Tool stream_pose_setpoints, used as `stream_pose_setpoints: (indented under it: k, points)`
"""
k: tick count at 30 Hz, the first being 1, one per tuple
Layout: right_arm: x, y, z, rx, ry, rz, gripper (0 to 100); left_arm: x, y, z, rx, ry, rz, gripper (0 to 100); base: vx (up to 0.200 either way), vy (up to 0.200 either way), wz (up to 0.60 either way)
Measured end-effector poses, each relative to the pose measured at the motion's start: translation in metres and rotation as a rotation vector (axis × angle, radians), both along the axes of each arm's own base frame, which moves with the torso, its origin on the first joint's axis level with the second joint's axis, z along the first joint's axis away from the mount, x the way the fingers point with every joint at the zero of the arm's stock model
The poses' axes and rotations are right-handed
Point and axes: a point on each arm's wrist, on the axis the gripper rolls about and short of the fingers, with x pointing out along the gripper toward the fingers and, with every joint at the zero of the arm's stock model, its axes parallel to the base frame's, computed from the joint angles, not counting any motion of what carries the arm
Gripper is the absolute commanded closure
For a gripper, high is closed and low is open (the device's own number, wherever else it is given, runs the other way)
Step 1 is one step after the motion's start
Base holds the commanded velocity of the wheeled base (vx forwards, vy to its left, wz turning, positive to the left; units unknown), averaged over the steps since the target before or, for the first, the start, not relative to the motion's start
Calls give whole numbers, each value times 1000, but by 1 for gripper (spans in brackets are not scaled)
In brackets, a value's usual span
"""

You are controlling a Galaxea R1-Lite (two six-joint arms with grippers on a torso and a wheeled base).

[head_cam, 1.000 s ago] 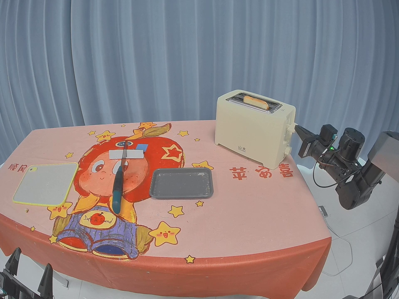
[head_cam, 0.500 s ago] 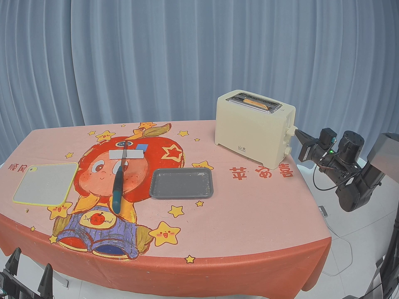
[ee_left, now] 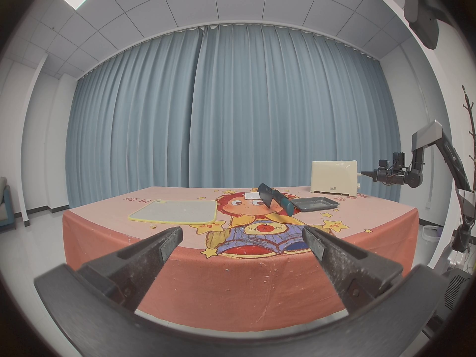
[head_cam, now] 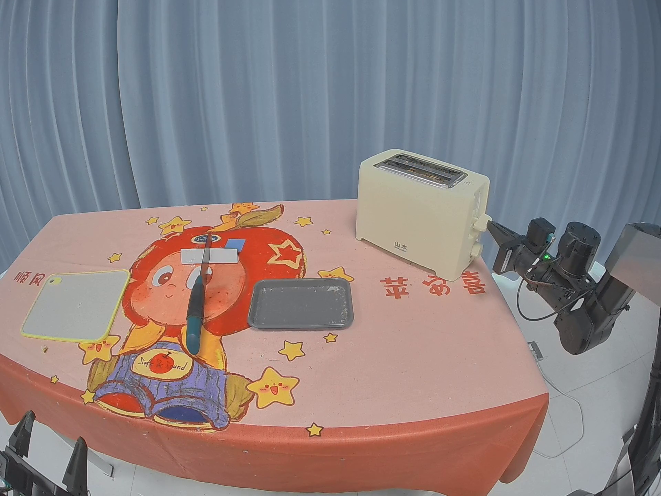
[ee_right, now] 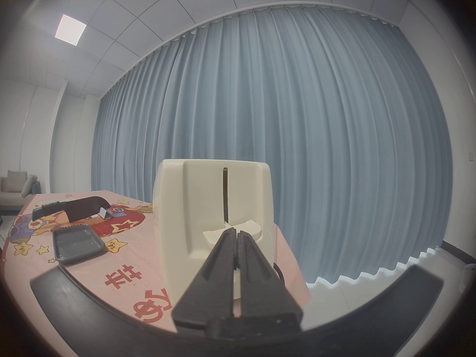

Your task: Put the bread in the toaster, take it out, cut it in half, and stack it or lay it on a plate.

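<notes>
The cream toaster (head_cam: 420, 211) stands at the table's back right, and the bread is hidden down inside its dark top slots (head_cam: 421, 169). My right gripper (head_cam: 491, 224) is shut, its joined fingertips resting on the toaster's side lever (ee_right: 242, 227), which sits low in its slot. The lever's end of the toaster (ee_right: 198, 209) faces the right wrist camera. My left gripper (ee_left: 241, 236) hangs open and empty in front of the table's front left edge. A teal-handled knife (head_cam: 195, 297) lies left of centre. The grey plate (head_cam: 301, 303) lies mid-table.
A grey cutting board with a yellow rim (head_cam: 76, 304) lies at the left edge. The knife's blade rests across a small white and blue card (head_cam: 209, 255). Bare cloth lies between the plate and the toaster. A blue curtain hangs behind.
The right gripper has moved down along the toaster's side with the lever. The bread has sunk from sticking out of the slot to out of sight.
</notes>
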Motion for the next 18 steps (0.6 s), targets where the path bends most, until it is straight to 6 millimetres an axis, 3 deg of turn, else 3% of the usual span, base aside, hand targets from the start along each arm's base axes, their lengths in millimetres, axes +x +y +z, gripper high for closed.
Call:
stream_pose_setpoints:
  k: [18]
  points:
    - [1, 2, -2, -1, 3, 4, 100, 0, 0, 0, 0, 0, 0, 0, 0, 0, 0]
